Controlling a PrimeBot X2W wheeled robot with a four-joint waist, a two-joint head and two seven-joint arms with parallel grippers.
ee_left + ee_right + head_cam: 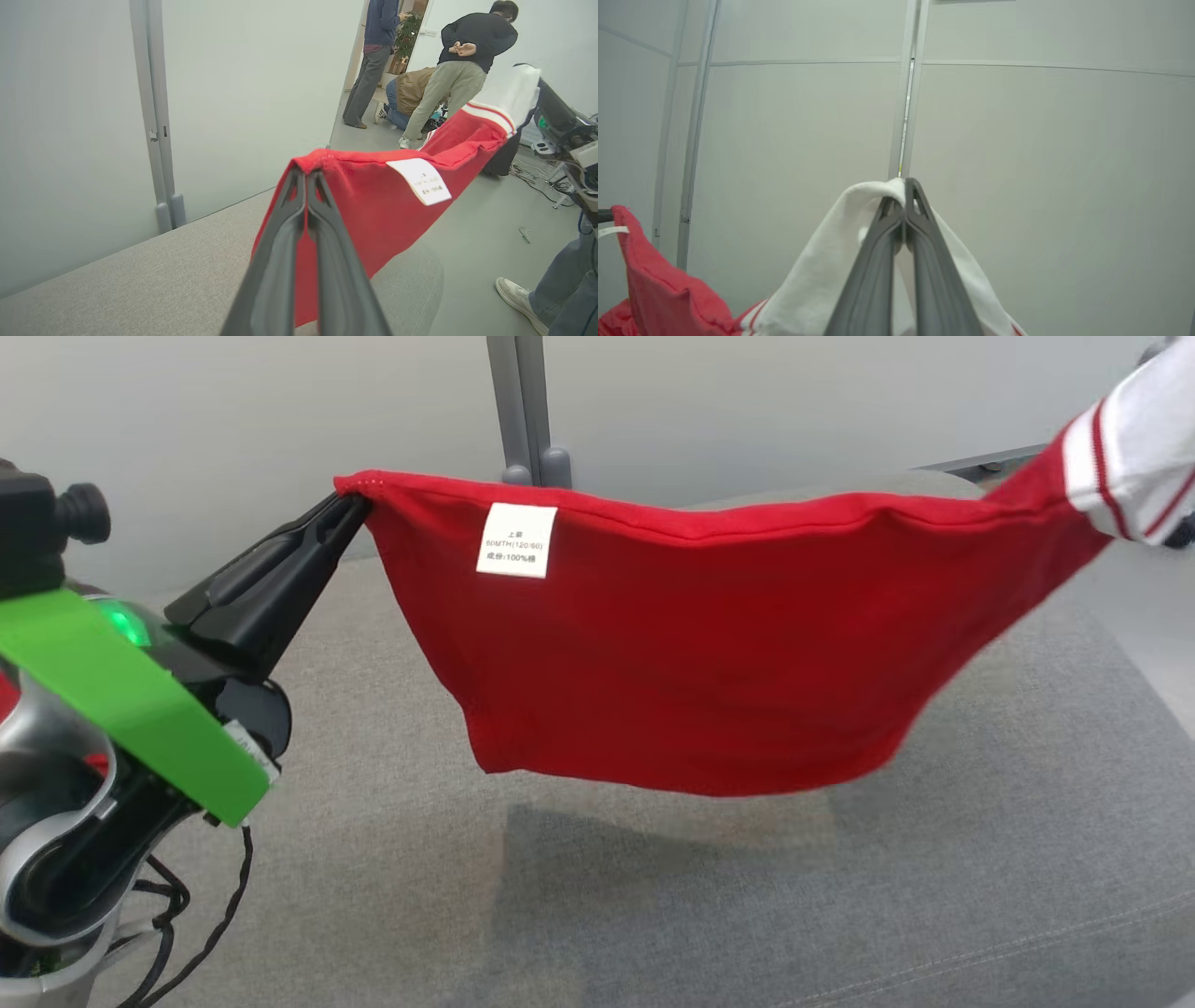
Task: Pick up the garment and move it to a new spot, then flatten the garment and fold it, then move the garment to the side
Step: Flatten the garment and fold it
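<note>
Big grey cushioned surface (653,915) spreads out below, and the red garment (700,653) hangs in the air above it, clear of the fabric, casting a shadow underneath. It is strung up like a hammock. Its long axis runs straight across from the robot's left to its right, upper edge pulled fairly taut, belly sagging in the middle towards the cushion.

At the left end, the left gripper (350,509) has its fingers pressed together on the red corner; the left wrist view shows the cloth pinched right at the tips. At the far right end, the right gripper (904,184) is clamped on the white striped cuff (1130,457), fingers together with cloth draped on both sides of them. That right end sits a touch higher in the head view.

A small white label (516,539) faces the camera near the left grip.

My read: this is the carry to a new spot. Each arm owns one end, so both need to travel and lower together, keeping that left-to-right span, or the middle will bunch as it lands.
</note>
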